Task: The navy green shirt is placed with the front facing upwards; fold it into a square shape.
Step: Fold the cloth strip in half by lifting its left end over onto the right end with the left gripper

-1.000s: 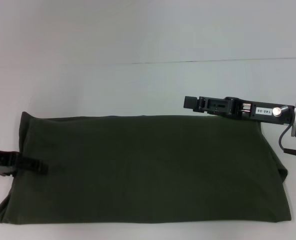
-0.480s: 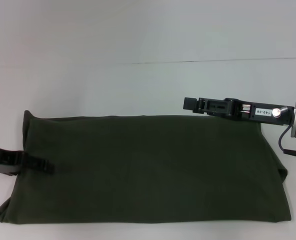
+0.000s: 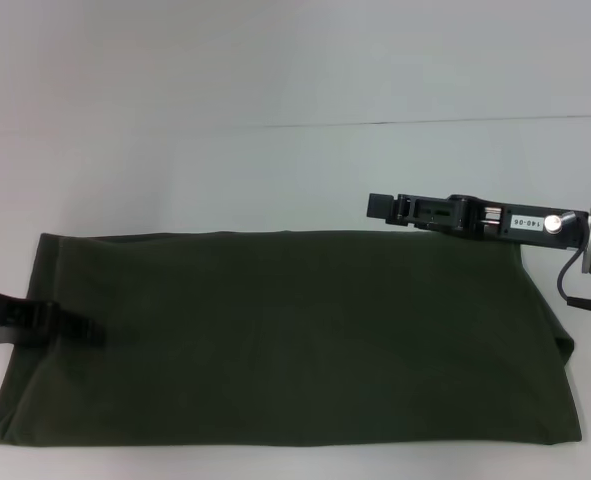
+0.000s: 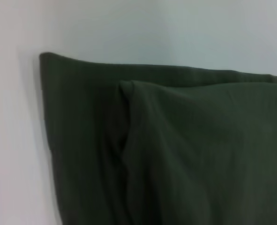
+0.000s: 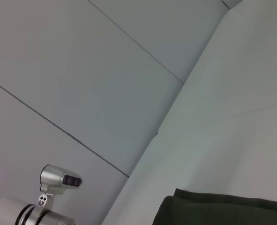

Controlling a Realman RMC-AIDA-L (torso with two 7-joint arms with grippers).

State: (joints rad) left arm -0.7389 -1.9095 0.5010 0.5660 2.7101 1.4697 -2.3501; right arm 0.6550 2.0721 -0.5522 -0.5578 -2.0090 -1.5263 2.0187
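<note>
The navy green shirt [image 3: 295,335] lies flat on the white table [image 3: 275,170] as a wide folded band, plain side up, with no lettering visible. The left wrist and head views reveal stacked layers at its left end. The left gripper [image 3: 70,327] is closing on that left edge. The right gripper [image 3: 380,206] hovers over the far right edge; its finger state cannot be determined.

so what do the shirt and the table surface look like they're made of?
The navy green shirt: soft matte knit, probably cotton jersey; it drapes, with rounded folded edges and a soft crease in the left wrist view. The table: smooth white hard surface, maybe laminate or painted board; faint sheen, no visible texture.
</note>
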